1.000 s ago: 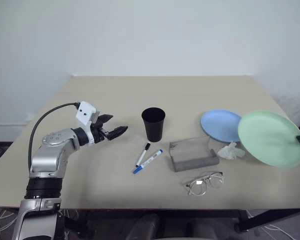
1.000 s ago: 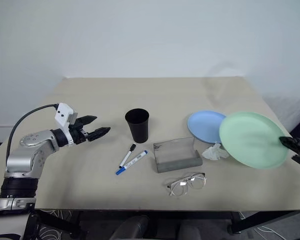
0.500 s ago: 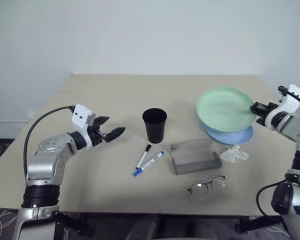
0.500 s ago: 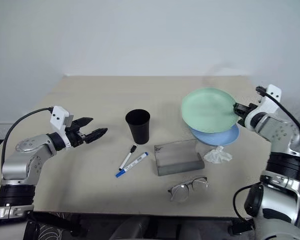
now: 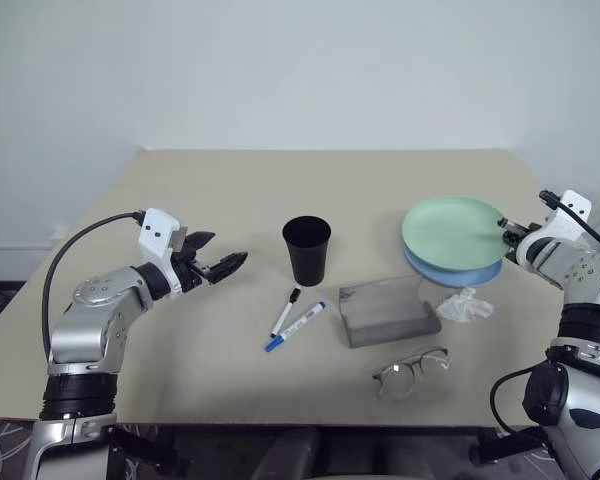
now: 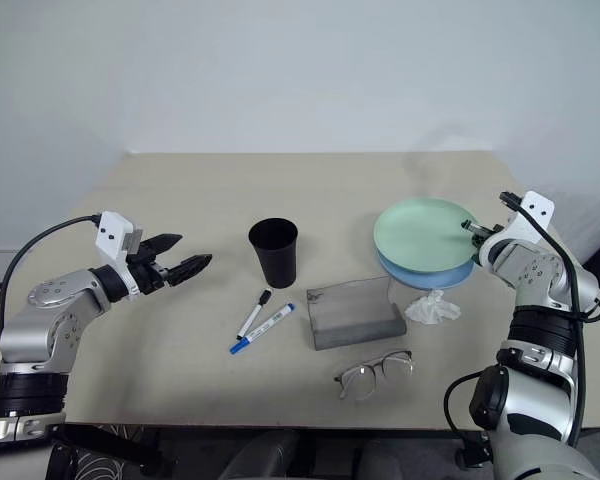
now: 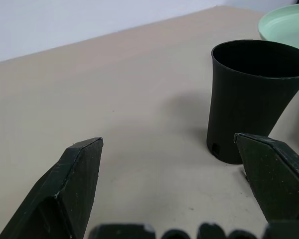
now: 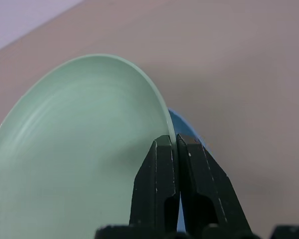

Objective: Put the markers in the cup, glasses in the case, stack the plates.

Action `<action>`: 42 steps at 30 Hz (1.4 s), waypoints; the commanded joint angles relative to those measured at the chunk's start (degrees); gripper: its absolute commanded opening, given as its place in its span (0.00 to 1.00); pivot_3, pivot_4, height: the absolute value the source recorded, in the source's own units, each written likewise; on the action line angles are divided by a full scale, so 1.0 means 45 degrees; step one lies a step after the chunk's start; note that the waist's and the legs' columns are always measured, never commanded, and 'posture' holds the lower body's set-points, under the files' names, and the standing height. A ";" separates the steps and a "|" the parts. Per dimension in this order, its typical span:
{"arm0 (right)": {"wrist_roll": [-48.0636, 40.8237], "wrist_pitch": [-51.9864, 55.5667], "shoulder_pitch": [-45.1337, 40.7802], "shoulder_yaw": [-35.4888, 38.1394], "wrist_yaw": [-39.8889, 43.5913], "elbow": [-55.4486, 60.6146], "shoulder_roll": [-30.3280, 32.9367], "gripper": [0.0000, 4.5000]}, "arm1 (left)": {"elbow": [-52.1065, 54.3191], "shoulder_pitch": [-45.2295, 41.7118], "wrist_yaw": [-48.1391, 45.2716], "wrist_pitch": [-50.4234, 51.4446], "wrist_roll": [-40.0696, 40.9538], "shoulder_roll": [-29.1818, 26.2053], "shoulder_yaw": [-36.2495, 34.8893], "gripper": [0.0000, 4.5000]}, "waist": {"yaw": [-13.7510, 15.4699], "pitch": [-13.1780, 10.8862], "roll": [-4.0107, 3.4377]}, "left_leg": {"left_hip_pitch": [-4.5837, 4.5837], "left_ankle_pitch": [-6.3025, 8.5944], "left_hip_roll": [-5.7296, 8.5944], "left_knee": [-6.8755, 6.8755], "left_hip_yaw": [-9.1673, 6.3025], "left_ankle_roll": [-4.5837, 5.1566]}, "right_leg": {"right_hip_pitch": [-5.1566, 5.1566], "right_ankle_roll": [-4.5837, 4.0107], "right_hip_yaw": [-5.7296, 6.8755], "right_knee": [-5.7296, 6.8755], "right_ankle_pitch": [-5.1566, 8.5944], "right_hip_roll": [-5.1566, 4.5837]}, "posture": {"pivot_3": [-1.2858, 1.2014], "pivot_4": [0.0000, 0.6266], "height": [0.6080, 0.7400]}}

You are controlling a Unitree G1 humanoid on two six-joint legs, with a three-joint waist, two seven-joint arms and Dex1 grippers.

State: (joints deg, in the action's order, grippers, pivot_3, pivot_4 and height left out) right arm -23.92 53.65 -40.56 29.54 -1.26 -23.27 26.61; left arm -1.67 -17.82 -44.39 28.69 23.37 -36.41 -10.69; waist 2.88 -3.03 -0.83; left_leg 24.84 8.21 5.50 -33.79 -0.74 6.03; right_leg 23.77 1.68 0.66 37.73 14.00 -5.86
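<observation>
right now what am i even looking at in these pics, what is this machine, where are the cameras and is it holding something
This is a humanoid robot with two arms, each ending in a two-fingered black gripper. Two pictures come from cameras in its head, looking down over a beige table. The other two come from a camera on each wrist, looking along that gripper's fingers.

On the table stand a black cup and a grey case. Two markers lie in front of the cup, wire-rimmed glasses in front of the case, and a crumpled white tissue to the right of it.

The right gripper is shut on the rim of a mint green plate, holding it just over a light blue plate. The left gripper is open and empty, pointing toward the cup.
</observation>
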 commanded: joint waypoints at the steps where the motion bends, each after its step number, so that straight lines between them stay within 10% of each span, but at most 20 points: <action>1: 0.0047 -0.0361 -0.0326 0.0172 -0.0266 0.0130 -0.0028 0.01 | 0.0391 -0.0230 -0.0004 -0.0162 0.0151 -0.0237 -0.0379 1.00 | -0.0002 0.0000 -0.0002 | 0.0000 0.0000 0.0000 0.0000 0.0004 -0.0001 | 0.0002 0.0000 -0.0001 0.0003 0.0000 0.0001 | 0.52 0.00 0.86; 11: 0.0280 -0.0860 -0.0312 0.0007 -0.0317 -0.0379 -0.0381 0.01 | 0.0383 -0.0229 -0.0006 -0.0255 0.0105 -0.0232 -0.0349 1.00 | 0.0002 0.0001 -0.0003 | -0.0003 -0.0004 0.0000 0.0008 0.0010 -0.0006 | 0.0024 -0.0026 -0.0005 0.0015 -0.0017 0.0005 | 0.52 0.00 0.86; 25: 0.0333 -0.0406 0.0377 -0.1353 0.2087 0.0563 0.1049 0.99 | 0.0337 -0.0274 0.0027 -0.0350 0.0117 -0.0187 -0.0337 1.00 | 0.0010 -0.0001 -0.0005 | 0.0001 -0.0004 -0.0001 0.0026 0.0015 -0.0006 | 0.0039 -0.0024 -0.0014 0.0004 -0.0015 -0.0005 | 0.52 0.00 0.86; 34: 0.0529 -0.0833 0.3204 -0.5008 0.9139 0.2887 0.5301 0.99 | 0.0277 -0.0345 0.0036 -0.0371 0.0117 -0.0189 -0.0328 1.00 | -0.0110 -0.0003 0.0003 | 0.0003 0.0003 -0.0040 -0.0028 0.0013 0.0005 | -0.0002 0.0042 0.0006 -0.0022 0.0027 -0.0031 | 0.52 0.00 0.86; 42: 0.0103 -0.1058 0.4382 -0.5593 1.1627 0.4544 0.6068 0.99 | 0.0312 -0.0307 0.0066 -0.0347 0.0141 -0.0179 -0.0353 1.00 | -0.0294 -0.0013 0.0017 | 0.0025 0.0007 -0.0063 -0.0057 0.0014 0.0010 | -0.0027 0.0046 0.0035 -0.0033 0.0031 -0.0077 | 0.52 0.00 0.86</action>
State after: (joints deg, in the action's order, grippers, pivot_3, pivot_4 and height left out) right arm -22.51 49.57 -20.65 4.23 49.46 -5.78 53.07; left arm -1.77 -18.20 -44.22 28.02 23.37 -36.68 -10.78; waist 1.56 -3.09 -0.75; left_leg 24.98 8.24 5.21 -34.05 -0.68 6.07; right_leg 23.66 1.89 0.84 37.58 14.14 -6.21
